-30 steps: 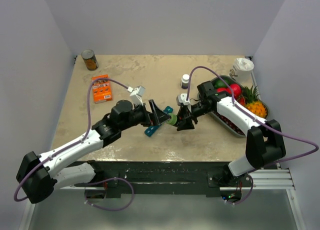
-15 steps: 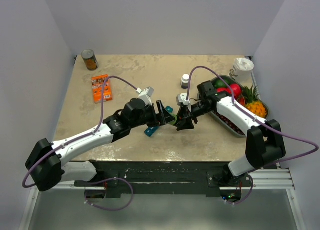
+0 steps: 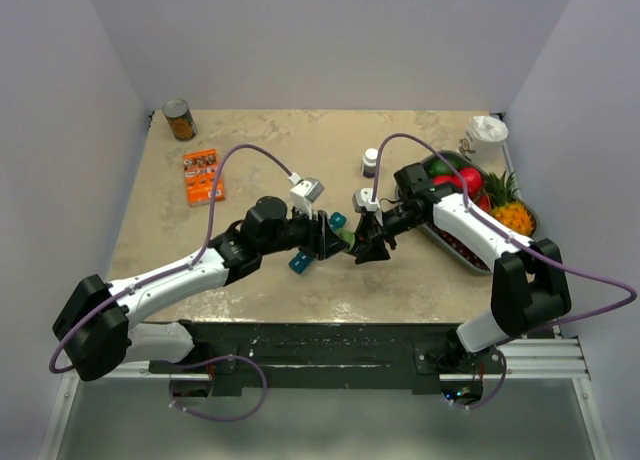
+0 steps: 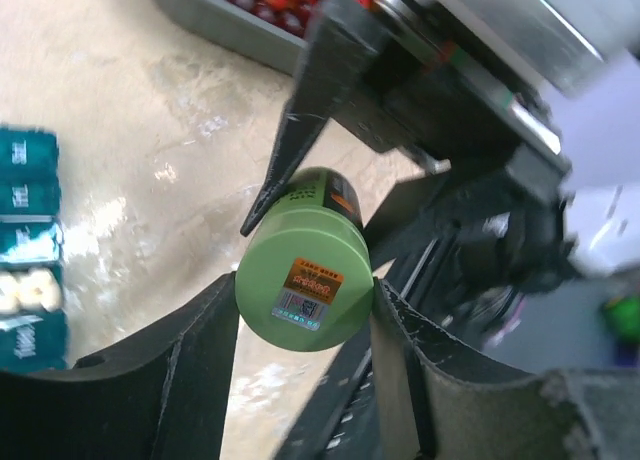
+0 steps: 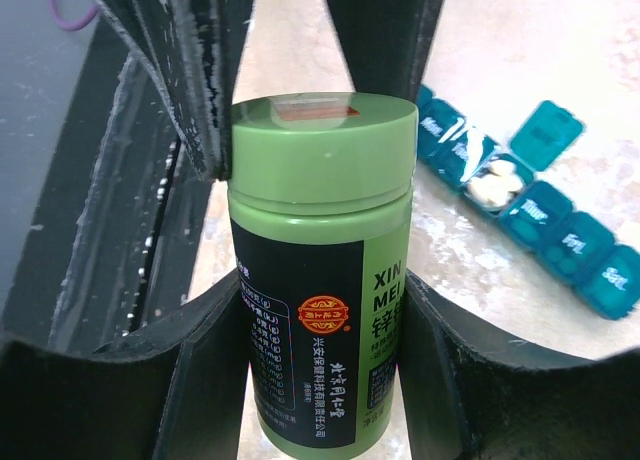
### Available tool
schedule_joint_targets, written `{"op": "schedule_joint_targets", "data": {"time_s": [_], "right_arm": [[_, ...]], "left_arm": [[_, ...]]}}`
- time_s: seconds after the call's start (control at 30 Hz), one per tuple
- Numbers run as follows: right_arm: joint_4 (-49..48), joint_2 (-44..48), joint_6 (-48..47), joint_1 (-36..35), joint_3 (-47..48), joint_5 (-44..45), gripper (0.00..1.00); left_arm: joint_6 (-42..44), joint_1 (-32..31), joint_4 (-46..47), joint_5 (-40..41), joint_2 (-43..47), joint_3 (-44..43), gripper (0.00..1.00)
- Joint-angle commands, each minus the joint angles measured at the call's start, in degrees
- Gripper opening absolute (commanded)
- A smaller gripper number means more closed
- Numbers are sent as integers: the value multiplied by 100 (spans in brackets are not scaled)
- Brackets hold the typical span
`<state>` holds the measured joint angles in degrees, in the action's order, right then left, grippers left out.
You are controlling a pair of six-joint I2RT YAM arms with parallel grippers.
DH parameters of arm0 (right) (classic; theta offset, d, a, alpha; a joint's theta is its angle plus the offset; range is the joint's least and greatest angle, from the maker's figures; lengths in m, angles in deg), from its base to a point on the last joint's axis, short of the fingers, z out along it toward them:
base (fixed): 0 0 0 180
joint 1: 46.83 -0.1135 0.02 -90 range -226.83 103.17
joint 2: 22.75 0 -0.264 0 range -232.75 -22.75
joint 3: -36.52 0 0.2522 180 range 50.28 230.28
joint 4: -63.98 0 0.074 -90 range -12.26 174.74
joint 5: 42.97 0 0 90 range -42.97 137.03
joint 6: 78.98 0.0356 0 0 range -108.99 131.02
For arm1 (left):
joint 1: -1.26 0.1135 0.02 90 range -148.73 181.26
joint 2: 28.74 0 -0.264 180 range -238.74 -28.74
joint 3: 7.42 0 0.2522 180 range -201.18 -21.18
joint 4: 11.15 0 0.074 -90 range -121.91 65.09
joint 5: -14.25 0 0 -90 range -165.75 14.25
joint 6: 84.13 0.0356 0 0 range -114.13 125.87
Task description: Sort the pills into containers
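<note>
A green pill bottle [image 3: 346, 238] with a black label hangs above the table between both grippers. My right gripper [image 3: 364, 242] is shut on its body [image 5: 320, 310]. My left gripper [image 3: 332, 238] is closed round its green cap [image 4: 305, 300], with both fingers touching it. The containers, a teal-blue strip [image 3: 300, 262], lie on the table just under and left of the bottle. In the right wrist view the strip [image 5: 545, 220] has one lid up over white pills [image 5: 490, 187]. The strip also shows at the left edge of the left wrist view [image 4: 25, 250].
A grey fruit tray [image 3: 452, 248] stands at the right, under the right arm. A small white bottle [image 3: 371, 161] is behind the grippers. An orange packet [image 3: 203, 175] and a brown can [image 3: 179, 120] are at the back left. A white container [image 3: 486, 135] is at the back right.
My left arm has moved right and its gripper has closed on the bottle's cap. The right arm and the bottle have stayed in place.
</note>
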<state>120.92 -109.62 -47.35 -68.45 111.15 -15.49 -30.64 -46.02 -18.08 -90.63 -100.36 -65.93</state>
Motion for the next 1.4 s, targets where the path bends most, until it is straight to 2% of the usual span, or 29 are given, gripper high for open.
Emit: {"op": "schedule_joint_targets", "data": {"time_s": [0.0, 0.03, 0.1, 0.13, 0.17, 0.23, 0.3, 0.33, 0.37, 0.47, 0.57, 0.6, 0.77, 0.83, 0.97, 1.37], "right_arm": [[-196, 47, -60, 1, 154, -339, 0], [-187, 47, -69, 1, 154, -348, 0], [-187, 39, -87, 9, 154, -340, 0], [-170, 39, -87, 9, 154, -348, 0], [-169, 39, -96, 9, 163, -340, 0], [-143, 39, -105, 9, 163, -322, 0], [-152, 39, -105, 9, 163, -331, 0], [-152, 30, -105, 9, 163, -331, 0], [-152, 30, -113, 9, 163, -331, 0], [-134, 12, -131, 9, 172, -331, 0], [-126, 12, -140, 1, 180, -331, 0], [-134, 12, -140, 9, 181, -331, 0], [-143, 3, -122, 1, 172, -313, 0], [-134, 3, -122, 9, 172, -304, 0], [-152, 12, -105, 9, 172, -304, 0], [-178, 12, -96, 9, 154, -296, 0]], "left_arm": [[2686, -70, 478, -1965, 113, 318, 0], [3024, -61, 338, -2176, 69, 214, 0], [3622, -61, -146, -2082, -19, 81, 0], [3816, -44, -243, -1855, -28, -41, 16], [3783, 0, -244, -1687, -19, -60, 27], [3390, 105, -95, -1563, 112, -51, 46], [2776, 298, 405, -1545, 462, 89, 60], [2572, 351, 616, -1501, 612, 298, 91], [2335, 456, 983, -1397, 788, 422, 99], [1447, 632, 1540, -1027, 1482, 914, 99], [384, 686, 1375, -193, 2018, 1179, 99], [-193, 694, 1261, -35, 2029, 1188, 99], [-1716, 677, 908, -138, 1407, 995, 99], [-1824, 494, 524, -26, 1160, 645, 99], [-1658, 80, -216, 749, 677, 3, 98], [-1508, -17, -349, 749, -36, -394, 79]]}}
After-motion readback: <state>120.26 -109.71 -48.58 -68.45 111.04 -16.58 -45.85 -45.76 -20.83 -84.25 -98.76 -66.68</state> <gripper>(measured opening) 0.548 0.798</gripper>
